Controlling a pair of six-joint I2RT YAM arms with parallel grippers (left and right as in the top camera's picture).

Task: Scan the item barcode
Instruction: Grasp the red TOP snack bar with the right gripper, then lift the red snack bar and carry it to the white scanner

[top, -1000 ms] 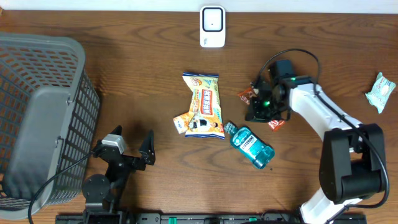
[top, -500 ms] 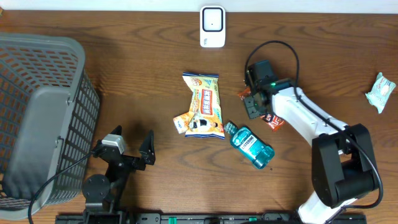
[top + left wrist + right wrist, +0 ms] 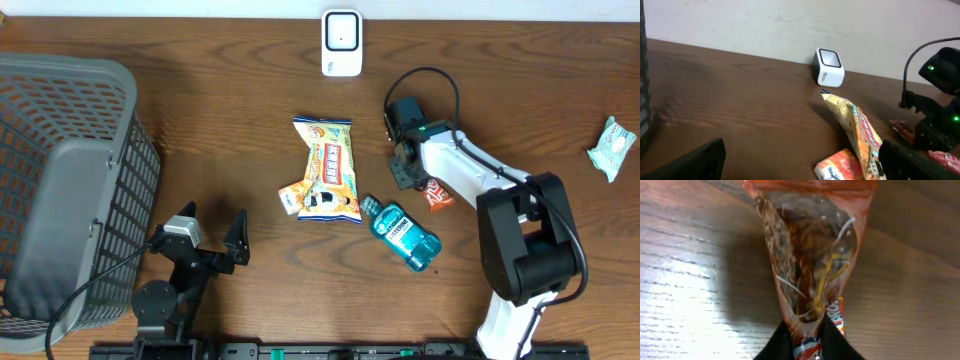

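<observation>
Moved: right gripper (image 3: pixel 807 339) has swung nearer the white box-shaped scanner (image 3: pixel 341 42) | grip: clamped on translucent red-orange snack packet (image 3: pixel 812 255), below-right of scanner | left gripper (image 3: pixel 212 226): jaws apart, empty, far below-left of scanner | advice: carry packet closer, barcode flat and uncrumpled toward scanner window, held steady

Overhead view. White scanner (image 3: pixel 341 43) at top centre; grey basket (image 3: pixel 130 200) at left; yellow snack bag (image 3: pixel 328 168) and teal mouthwash bottle (image 3: pixel 402 233) at centre. Right gripper (image 3: pixel 403 172) right of centre, gripping a red packet (image 3: pixel 437 193). Left gripper (image 3: pixel 215 218) at lower left, jaws apart.
</observation>
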